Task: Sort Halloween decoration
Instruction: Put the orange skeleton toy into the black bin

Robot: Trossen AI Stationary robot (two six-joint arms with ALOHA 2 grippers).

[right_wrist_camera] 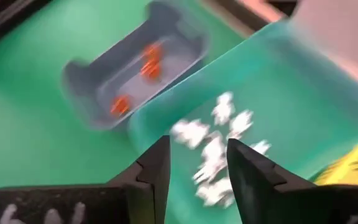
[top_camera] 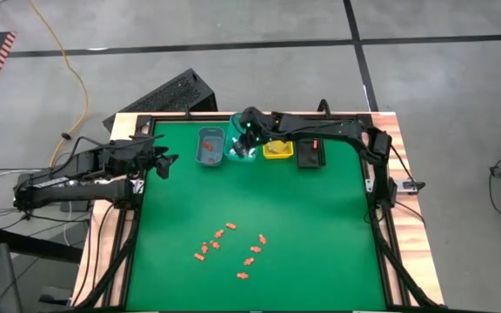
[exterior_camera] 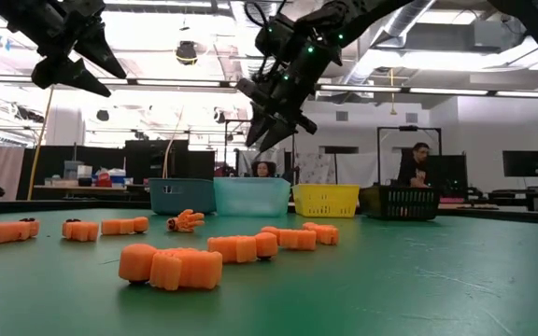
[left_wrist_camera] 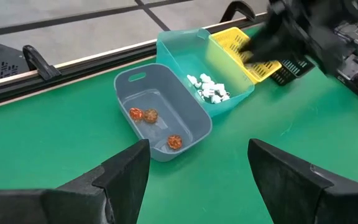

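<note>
Both claws spread and empty: right claw [top_camera: 243,144] above teal bin [top_camera: 236,130], left claw [top_camera: 167,164] aside.

A green felt-like table top [top_camera: 320,226] with light wooden edges sits on a grey concrete floor [top_camera: 233,26] crossed by dark tape lines. An orange cable [top_camera: 70,65] trails beyond the far left corner. Long ceiling strip lights [exterior_camera: 437,91] glow; a seated person [exterior_camera: 417,166] shows behind.

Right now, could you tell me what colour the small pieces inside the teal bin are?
White, seen best in the left wrist view: white pieces in the teal bin.
</note>
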